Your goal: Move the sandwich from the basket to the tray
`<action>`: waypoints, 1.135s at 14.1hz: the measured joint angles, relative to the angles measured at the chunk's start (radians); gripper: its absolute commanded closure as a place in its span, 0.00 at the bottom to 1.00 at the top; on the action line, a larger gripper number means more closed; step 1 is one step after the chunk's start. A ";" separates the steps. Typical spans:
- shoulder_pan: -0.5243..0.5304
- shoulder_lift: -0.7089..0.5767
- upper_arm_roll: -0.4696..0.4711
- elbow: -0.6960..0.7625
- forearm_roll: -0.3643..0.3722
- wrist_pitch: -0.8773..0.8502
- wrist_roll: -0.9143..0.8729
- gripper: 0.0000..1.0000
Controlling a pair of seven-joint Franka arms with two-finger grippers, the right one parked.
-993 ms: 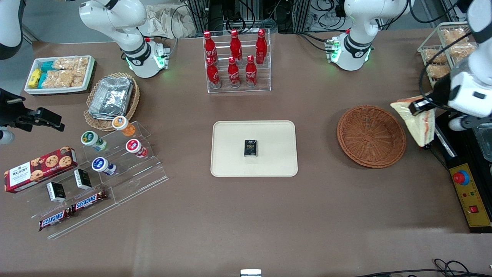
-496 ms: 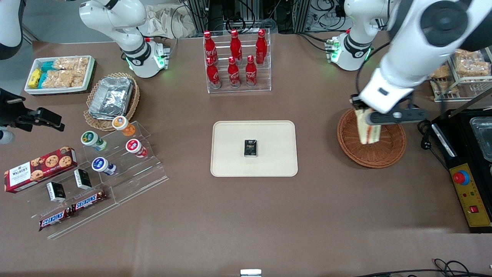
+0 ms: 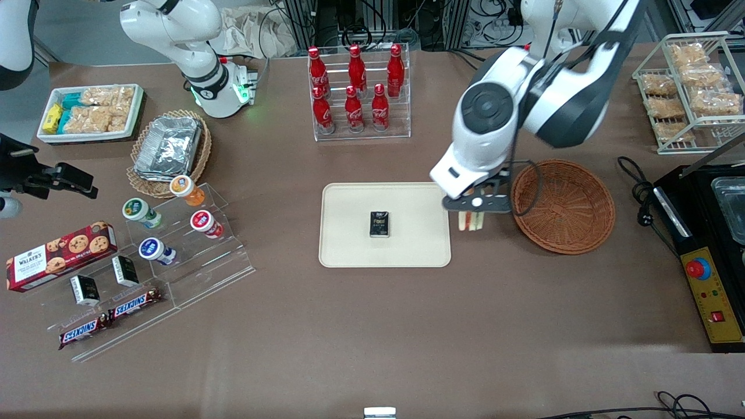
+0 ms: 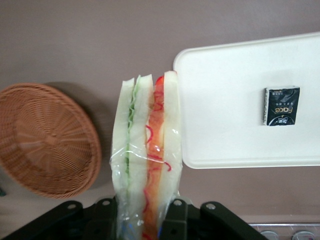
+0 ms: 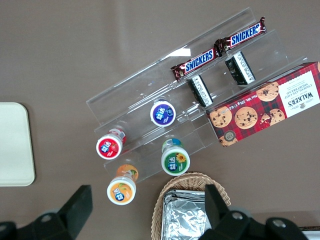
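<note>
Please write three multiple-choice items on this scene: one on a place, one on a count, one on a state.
1. Where is the sandwich?
A. lying in the basket
B. held above the table between basket and tray
C. flat on the tray

2. How many red bottles stand in the clear rack?
A. four
B. six
C. eight

3. What state is the gripper in?
A. open, empty
B. shut on the sandwich
C. resting on the tray

Answers: 1 B, the front view shows it hanging just off the tray's edge; 2 B, two rows of three; 3 B, its jaws clamp the wrapped wedge.
</note>
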 measured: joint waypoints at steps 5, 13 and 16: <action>-0.021 0.111 0.001 -0.053 0.011 0.168 -0.005 1.00; -0.043 0.281 0.001 -0.079 0.100 0.373 -0.076 1.00; -0.053 0.320 0.001 -0.079 0.110 0.413 -0.099 1.00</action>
